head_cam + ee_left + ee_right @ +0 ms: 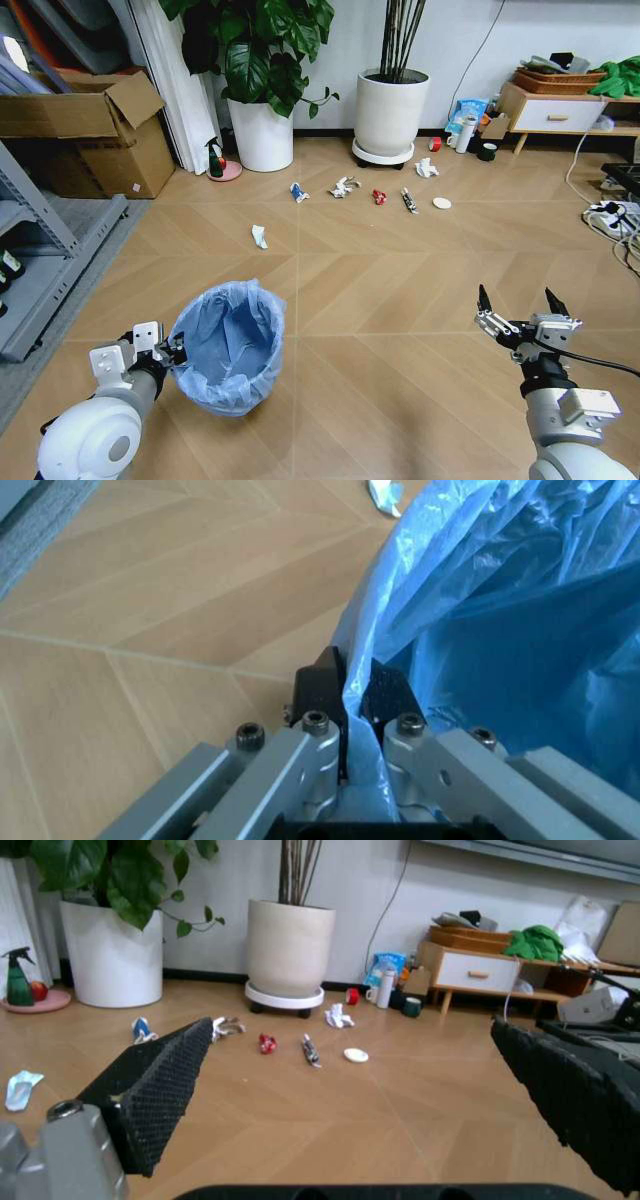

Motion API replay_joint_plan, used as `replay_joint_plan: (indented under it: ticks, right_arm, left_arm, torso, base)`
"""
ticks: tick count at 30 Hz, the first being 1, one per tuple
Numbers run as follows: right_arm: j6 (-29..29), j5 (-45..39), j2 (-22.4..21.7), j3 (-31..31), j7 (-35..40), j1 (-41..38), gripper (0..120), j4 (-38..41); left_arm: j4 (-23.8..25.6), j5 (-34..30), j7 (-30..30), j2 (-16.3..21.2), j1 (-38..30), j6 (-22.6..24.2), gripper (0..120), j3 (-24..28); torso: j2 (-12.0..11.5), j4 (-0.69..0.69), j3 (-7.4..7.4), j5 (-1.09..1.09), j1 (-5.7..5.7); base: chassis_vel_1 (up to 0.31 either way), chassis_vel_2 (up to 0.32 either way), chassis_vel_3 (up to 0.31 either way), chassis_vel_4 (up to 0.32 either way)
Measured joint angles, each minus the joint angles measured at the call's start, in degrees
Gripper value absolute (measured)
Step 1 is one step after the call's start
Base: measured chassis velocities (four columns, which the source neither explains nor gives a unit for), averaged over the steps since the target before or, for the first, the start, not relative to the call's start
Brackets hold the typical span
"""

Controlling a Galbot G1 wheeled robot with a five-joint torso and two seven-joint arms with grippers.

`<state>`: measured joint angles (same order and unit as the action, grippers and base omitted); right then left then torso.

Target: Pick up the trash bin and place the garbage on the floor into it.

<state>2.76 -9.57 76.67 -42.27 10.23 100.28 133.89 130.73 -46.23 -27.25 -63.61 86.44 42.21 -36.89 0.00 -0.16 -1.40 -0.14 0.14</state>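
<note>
Floor [400, 290] has the garbage [379, 197] strewn far ahead near the plant pots [391, 110]. Trash bin [229, 345] sits near-left, its rim pinched tight in left gripper [170, 351]; right gripper [522, 298] hangs spread wide, holding nothing. Step looks like bin pickup; next needs lifting it, then nearing the scraps.

light-blue bag in trash bin [230, 350], tan herringbone floor [400, 300].

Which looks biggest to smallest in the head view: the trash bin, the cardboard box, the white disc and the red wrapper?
1. cardboard box
2. trash bin, nearer the camera, so its true rank against the box is unsure
3. white disc and red wrapper: both tiny, too alike to rank
</note>
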Motion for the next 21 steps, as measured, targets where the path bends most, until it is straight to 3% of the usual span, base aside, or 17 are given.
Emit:
replay_joint_plan:
  ticks: [21]
  right_arm:
    - [-0.11, 0.62, 0.72, 0.1, -0.55, 0.07, 100, 0.1]
  left_arm:
    - [0.46, 0.51, 1.32, 0.03, 0.13, -0.05, 0, 0.37]
  torso:
    - [0.0, 0.02, -0.01, 0.03, -0.01]
  base:
    - [-0.072, 0.283, 0.068, -0.286]
